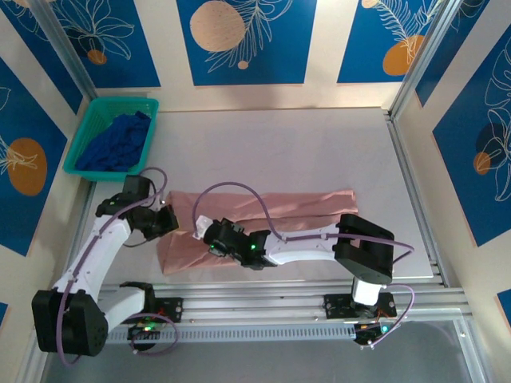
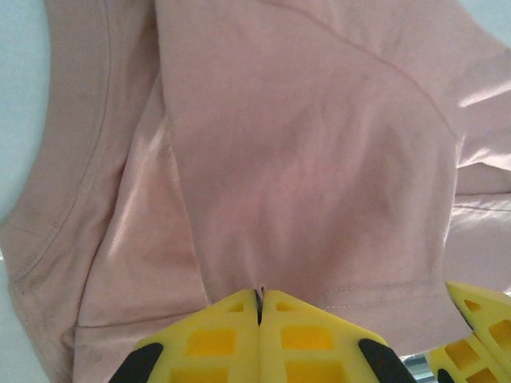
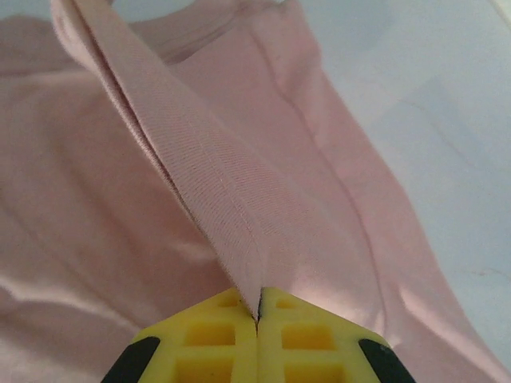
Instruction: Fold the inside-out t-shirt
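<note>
Top external: left claw point(image 1: 170, 217) and right claw point(image 1: 204, 230) both pinch one t-shirt point(image 1: 319, 206).

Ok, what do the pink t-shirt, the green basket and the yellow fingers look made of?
The t-shirt looks like soft matte knit, likely cotton: fine ribbing shows on the pinched fold. The basket is probably moulded plastic, with latticed walls in uniform green. The right fingers seem to be hard yellow plastic with gridded recesses.

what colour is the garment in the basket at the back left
Dark blue garment, lying in a teal basket; the top external view shows it best.
</note>
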You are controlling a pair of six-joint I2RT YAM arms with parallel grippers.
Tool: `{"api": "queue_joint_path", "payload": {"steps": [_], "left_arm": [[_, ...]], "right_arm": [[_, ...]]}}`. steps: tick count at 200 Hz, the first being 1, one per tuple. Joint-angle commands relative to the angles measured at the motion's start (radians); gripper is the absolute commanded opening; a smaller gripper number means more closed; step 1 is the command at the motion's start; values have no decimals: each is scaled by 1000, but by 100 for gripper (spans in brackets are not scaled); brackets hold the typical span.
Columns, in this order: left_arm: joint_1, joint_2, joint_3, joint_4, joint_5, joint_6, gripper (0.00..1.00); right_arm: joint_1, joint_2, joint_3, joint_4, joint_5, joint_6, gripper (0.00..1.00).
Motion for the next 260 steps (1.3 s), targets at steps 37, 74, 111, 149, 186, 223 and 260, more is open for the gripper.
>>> {"api": "queue_joint_path", "payload": {"steps": [37, 74, 111, 149, 186, 223, 260], "left_arm": [[-29, 16, -25, -36, -20, -34, 17], [-29, -26, -13, -10, -134, -66, 54], [-32, -71, -31, 122, -126, -126, 65], [-54, 32, -31, 180, -91, -117, 65], [-87, 56, -76, 240, -100, -121, 65], [-97, 74, -81, 252, -105, -116, 65], [-97, 65, -73, 238, -126, -99, 65]], "right_arm": [[-4, -52, -43, -178, -257, -40, 24], [-45, -105, -9, -276, -387, -1, 44], [-167, -156, -11, -219, -568, 137, 44], [-247, -75, 39, -189, -654, 305, 39], [-251, -19, 40, -236, -685, 460, 42], [-239, 58, 92, -301, -658, 510, 42], [-236, 107, 123, -329, -642, 509, 42]]}}
